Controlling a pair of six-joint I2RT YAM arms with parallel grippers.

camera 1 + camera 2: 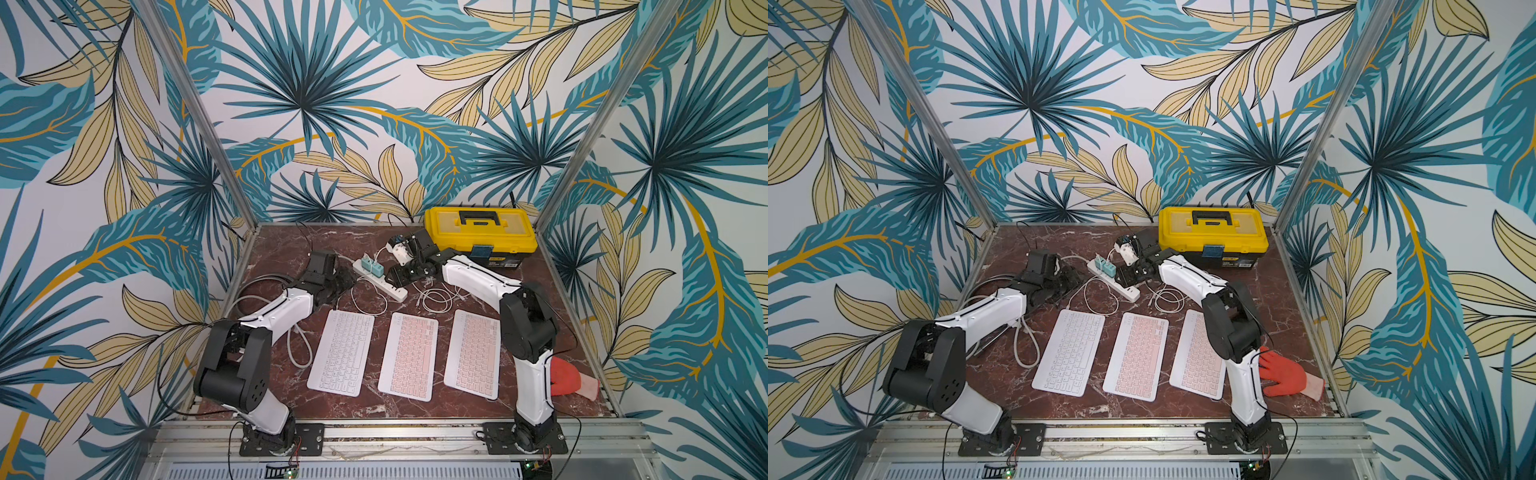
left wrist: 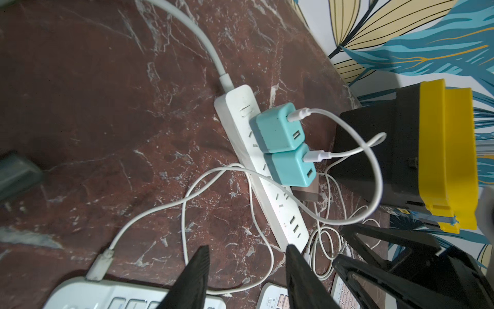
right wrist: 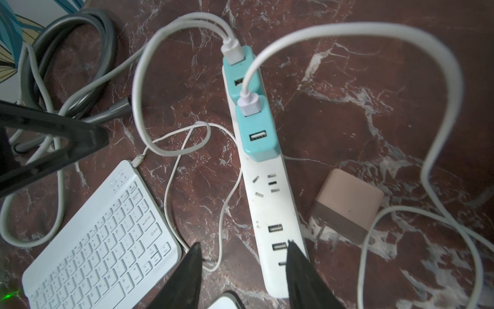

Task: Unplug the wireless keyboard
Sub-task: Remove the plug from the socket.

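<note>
Nearest me, three slim keyboards lie side by side on the marble-patterned surface (image 1: 291, 249). The white wireless keyboard (image 1: 341, 353) is on the left, then a pink-keyed middle keyboard (image 1: 409, 357) and a pink-keyed right keyboard (image 1: 473, 353). A red glove (image 1: 1283, 374) lies by the right arm's base.

A cable plug (image 3: 137, 160) sits in the white keyboard's far corner, and its thin white lead loops off toward the power strip (image 3: 270, 203).

Just past the keyboards, the left tool (image 2: 246, 267) hangs with its fingers spread and nothing between them, near the strip's cord end. The right tool (image 3: 242, 267) is spread and empty too, above the USB end. It does not touch the strip.

Further along the strip stand the near teal charger (image 3: 260, 139) and the far teal charger (image 3: 240, 72), each with a white lead plugged in. A pink charger (image 3: 347, 206) lies loose beside the strip. At the back right sits a yellow toolbox (image 1: 480, 232).
</note>
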